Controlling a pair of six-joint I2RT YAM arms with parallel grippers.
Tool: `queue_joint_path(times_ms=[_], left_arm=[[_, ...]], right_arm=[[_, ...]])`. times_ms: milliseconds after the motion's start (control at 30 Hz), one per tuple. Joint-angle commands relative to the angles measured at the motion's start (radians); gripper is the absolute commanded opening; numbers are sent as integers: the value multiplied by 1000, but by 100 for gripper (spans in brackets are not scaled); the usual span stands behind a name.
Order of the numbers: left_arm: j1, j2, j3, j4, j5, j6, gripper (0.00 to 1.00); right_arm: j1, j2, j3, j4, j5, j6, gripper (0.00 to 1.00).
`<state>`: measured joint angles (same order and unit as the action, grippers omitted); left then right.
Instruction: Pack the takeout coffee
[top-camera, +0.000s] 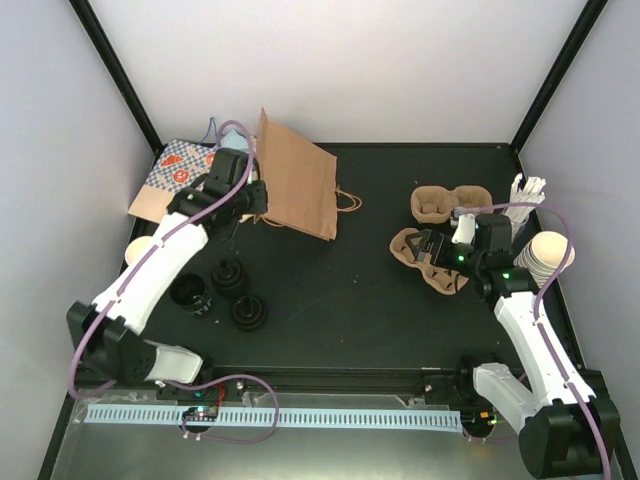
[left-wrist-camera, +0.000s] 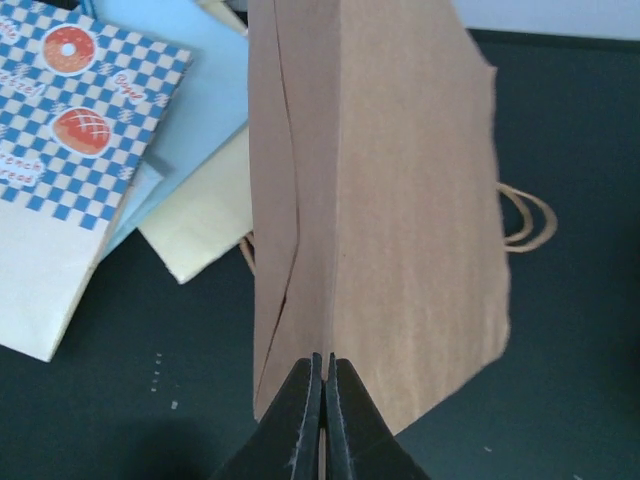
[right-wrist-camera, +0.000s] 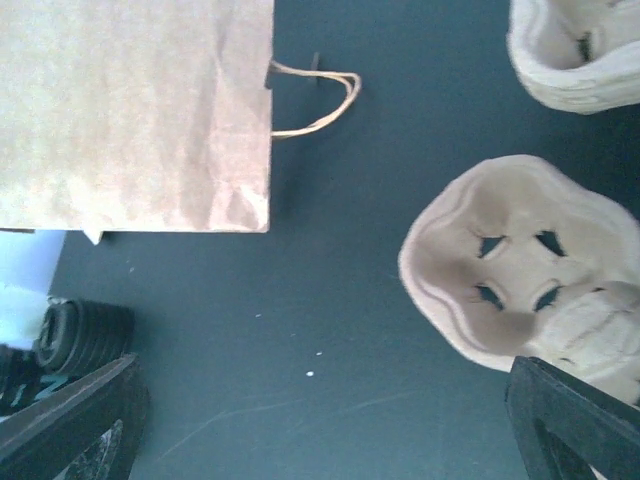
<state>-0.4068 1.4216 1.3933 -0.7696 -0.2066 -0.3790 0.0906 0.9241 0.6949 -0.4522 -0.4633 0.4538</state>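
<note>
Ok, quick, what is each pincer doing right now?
Left pincer: closed, pinching the edge of the brown paper bag.
Right pincer: wide open, empty, above a cup carrier.

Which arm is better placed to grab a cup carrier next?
Right. The right gripper is open just above a carrier; the left gripper is shut on the bag, across the table.
</note>
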Motion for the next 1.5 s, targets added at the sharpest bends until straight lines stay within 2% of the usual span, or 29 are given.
queue_joint_path(times_ms=[0, 200, 367, 567, 733, 933, 1167, 1467], left_arm=[[8, -194, -126, 127, 142, -39, 2], [13, -469, -364, 293, 247, -71, 2], [14, -656, -516, 370, 266, -103, 1], [14, -801, -684, 460, 294, -163, 2], [14, -866, -767, 535, 426, -191, 2], [14, -917, -805, 528, 449, -203, 2], [14, -975, -809, 547, 484, -215, 2], [14, -1000, -711, 509, 512, -263, 2]], right_arm=[[31, -37, 42, 21, -87, 33, 100], [38, -73, 62, 19, -141, 49, 100], [39, -117, 77, 9, -147, 61, 100], [38, -151, 86, 7, -148, 66, 100], [37, -154, 114, -4, -166, 46, 99], [40, -132, 122, 10, -181, 53, 96], [40, -91, 115, 17, -128, 52, 96], [39, -77, 118, -9, 78, 77, 96]])
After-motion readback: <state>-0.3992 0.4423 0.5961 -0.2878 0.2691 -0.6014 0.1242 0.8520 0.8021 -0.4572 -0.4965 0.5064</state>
